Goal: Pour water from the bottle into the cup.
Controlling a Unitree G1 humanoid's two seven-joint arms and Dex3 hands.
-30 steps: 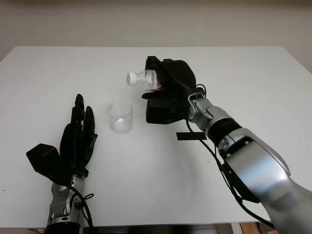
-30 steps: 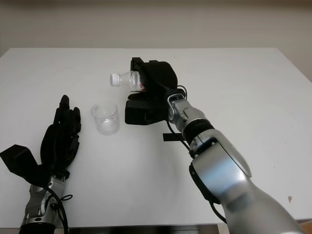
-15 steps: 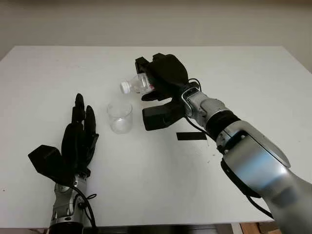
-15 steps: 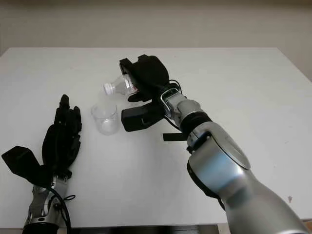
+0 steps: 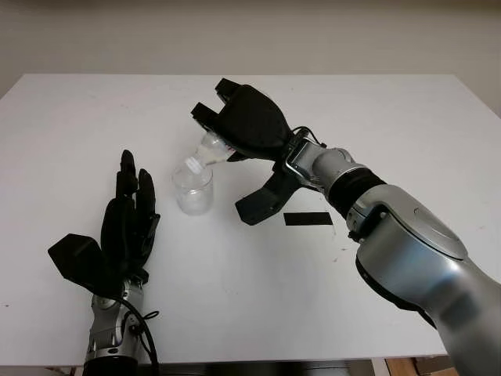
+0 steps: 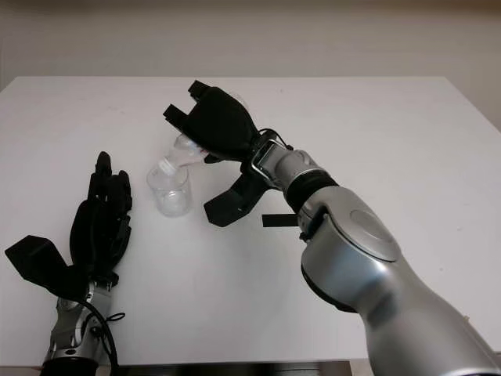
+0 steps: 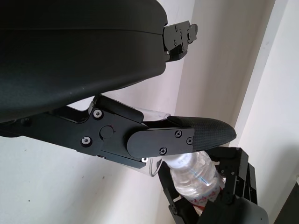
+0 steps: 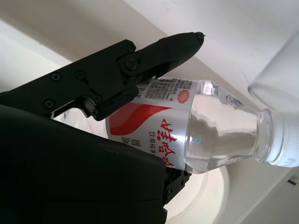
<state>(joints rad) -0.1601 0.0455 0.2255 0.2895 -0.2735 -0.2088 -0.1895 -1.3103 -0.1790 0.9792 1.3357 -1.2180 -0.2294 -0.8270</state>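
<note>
Two hands are over the white table (image 5: 407,117): the left hand (image 5: 125,227) is open near the front left edge, holding nothing. Just to its right stands the clear cup (image 5: 192,188), which looks empty. The right hand (image 5: 246,125) grips the bottle (image 8: 187,126), tilted down with its white-capped mouth at the cup's rim and water visible inside it.

You're looking at a white table (image 5: 407,117) filling most of the view, its far edge meeting a plain pale wall (image 5: 250,35), a small black strip (image 5: 308,218) lying flat on the tabletop, soft even light, faint shadows.
</note>
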